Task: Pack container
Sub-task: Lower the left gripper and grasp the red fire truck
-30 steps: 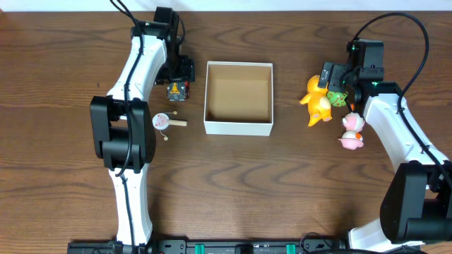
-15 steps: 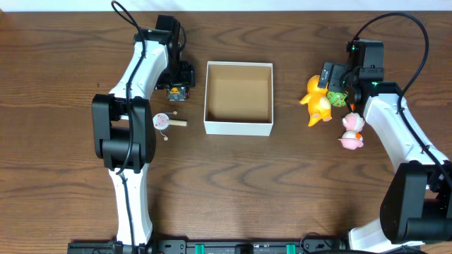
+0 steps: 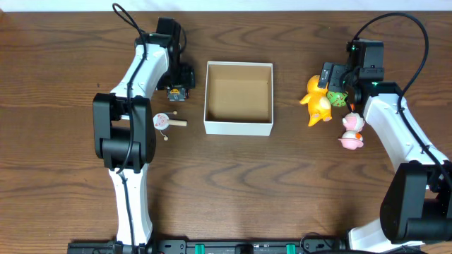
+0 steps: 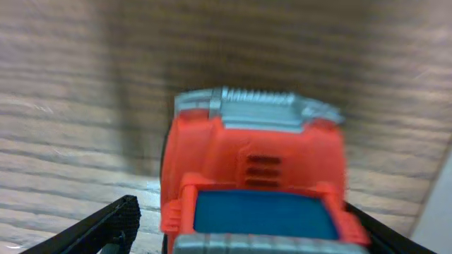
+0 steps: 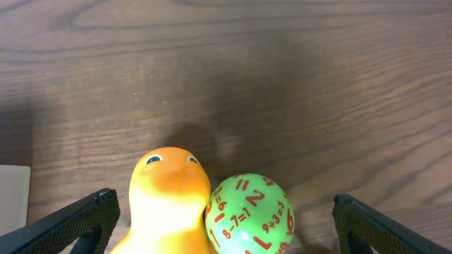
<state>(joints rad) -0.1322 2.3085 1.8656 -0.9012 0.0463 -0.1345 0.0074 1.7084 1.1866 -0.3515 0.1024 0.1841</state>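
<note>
Red truck (image 4: 258,176) between wide-spread left hand (image 4: 244,215)

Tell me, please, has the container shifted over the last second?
No; against the table grain in the overhead view, the container stays exactly where it was.

The bench (image 3: 282,176) is brown with wood lines. The box (image 3: 238,128) is white outside, brown inside. The truck (image 4: 258,183) is red with a blue window and grey grille. The duck (image 5: 169,197) is orange. The ball (image 5: 248,215) is green with red numbers.
</note>
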